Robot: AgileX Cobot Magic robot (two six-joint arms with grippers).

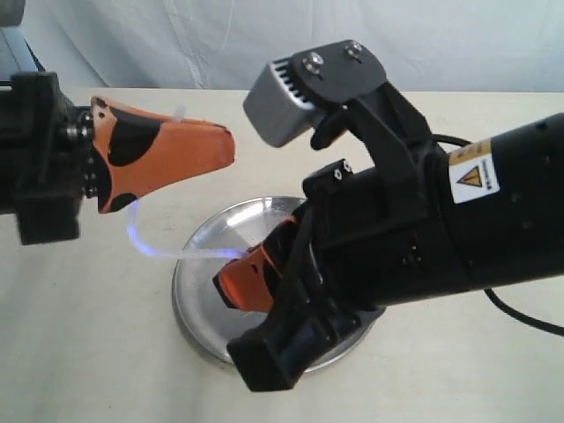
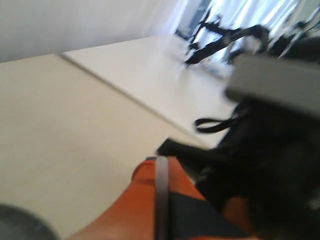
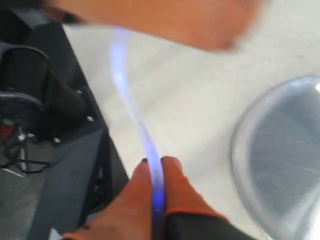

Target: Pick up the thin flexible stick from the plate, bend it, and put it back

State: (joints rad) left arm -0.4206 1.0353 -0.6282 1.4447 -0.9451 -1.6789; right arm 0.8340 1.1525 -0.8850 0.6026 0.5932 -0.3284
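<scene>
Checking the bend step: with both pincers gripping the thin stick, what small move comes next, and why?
Probably ease the left pincer up and away from the right pincer: the thin translucent whitish stick is already strongly bent between them, lifted off the round shiny steel plate.

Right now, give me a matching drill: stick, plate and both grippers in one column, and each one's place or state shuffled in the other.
Column one
1. thin flexible stick
2. plate
3. left gripper
4. right gripper

Column two
A. high over the plate, shut on one end of the stick
B. lying flat on the table
C. bowed in mid-air, held at both ends
D. raised off to the side of the plate, shut on the other end of the stick

Pairs: 1-C, 2-B, 3-D, 4-A
</scene>
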